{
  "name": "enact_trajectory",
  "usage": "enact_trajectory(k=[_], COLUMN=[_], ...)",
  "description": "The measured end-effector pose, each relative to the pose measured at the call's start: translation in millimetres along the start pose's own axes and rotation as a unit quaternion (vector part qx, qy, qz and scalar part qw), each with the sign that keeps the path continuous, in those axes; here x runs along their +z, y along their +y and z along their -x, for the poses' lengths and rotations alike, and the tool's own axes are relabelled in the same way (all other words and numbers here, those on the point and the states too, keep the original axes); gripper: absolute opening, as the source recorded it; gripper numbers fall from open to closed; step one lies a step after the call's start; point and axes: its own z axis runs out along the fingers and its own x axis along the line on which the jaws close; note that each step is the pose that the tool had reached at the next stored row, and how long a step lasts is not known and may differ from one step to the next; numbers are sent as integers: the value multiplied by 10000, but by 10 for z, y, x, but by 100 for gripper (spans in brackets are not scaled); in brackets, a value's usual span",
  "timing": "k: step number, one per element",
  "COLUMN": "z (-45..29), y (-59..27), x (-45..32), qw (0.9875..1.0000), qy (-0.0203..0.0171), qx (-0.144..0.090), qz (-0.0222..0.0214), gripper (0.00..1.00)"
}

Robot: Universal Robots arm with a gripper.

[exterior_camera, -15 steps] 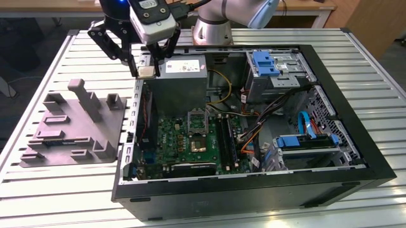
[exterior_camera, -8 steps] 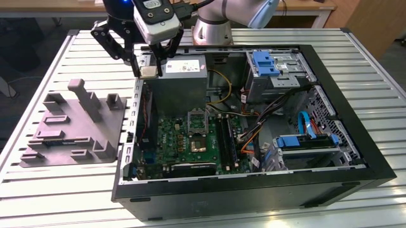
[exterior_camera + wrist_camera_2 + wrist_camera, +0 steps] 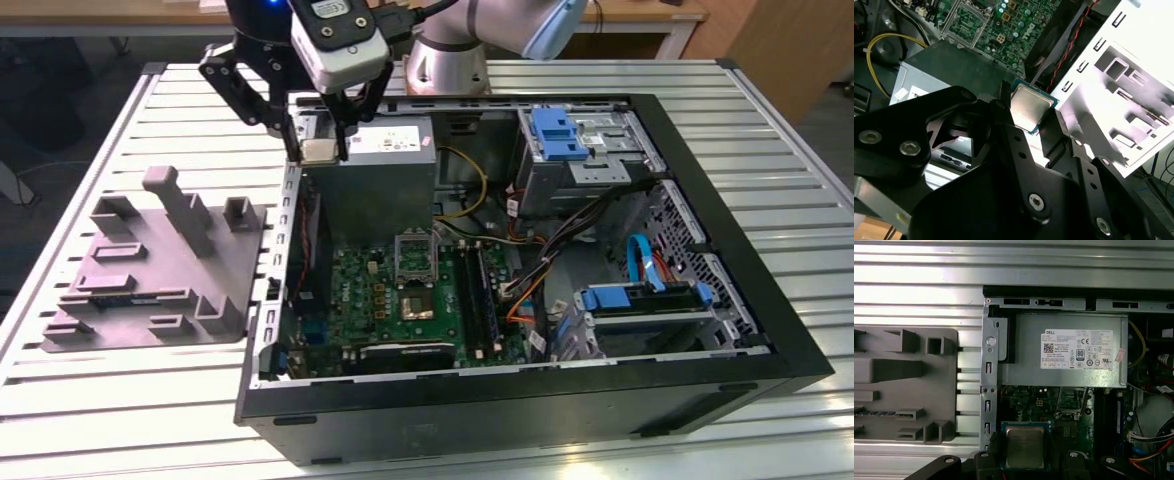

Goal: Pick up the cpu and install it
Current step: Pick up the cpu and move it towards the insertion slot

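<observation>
The cpu (image 3: 318, 151), a small flat square chip with a silver-grey top, hangs in the air between the two black fingers of my gripper (image 3: 322, 146), which is shut on it. It hovers above the back corner of the open computer case, on the exterior view's left, by the grey power supply (image 3: 384, 150). Both wrist views show the cpu (image 3: 1028, 106) (image 3: 1025, 446) clamped by its edges in the gripper (image 3: 1030, 114) (image 3: 1026, 459). The dark socket (image 3: 416, 301) with its raised metal frame (image 3: 412, 249) lies lower on the green motherboard (image 3: 367, 295), apart from the chip.
A grey-purple fixture (image 3: 154, 270) with upright blocks lies on the slatted table at the exterior view's left of the case. Inside the case are drive bays with blue clips (image 3: 558, 133), bundled cables (image 3: 561, 240) and a yellow wire (image 3: 467, 180). The case's black wall (image 3: 534, 400) rims the front.
</observation>
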Motion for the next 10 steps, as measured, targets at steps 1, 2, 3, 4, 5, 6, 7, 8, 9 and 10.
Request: enact_trajectory(k=[1,2,3,4,5,6,7,8,9,10], z=[7,14,21,27,33,40,46,52,59,65], y=[0,0,0,0,-1,0,0,0,0,0], x=[0,0,0,0,0,0,0,0,0,0], qw=[10000,10000,10000,10000,10000,10000,10000,10000,10000,10000], qy=[0,0,0,0,0,0,0,0,0,0], qx=[0,0,0,0,0,0,0,0,0,0], qz=[0,0,0,0,0,0,0,0,0,0], gripper=[47,47,47,47,47,47,47,47,47,47])
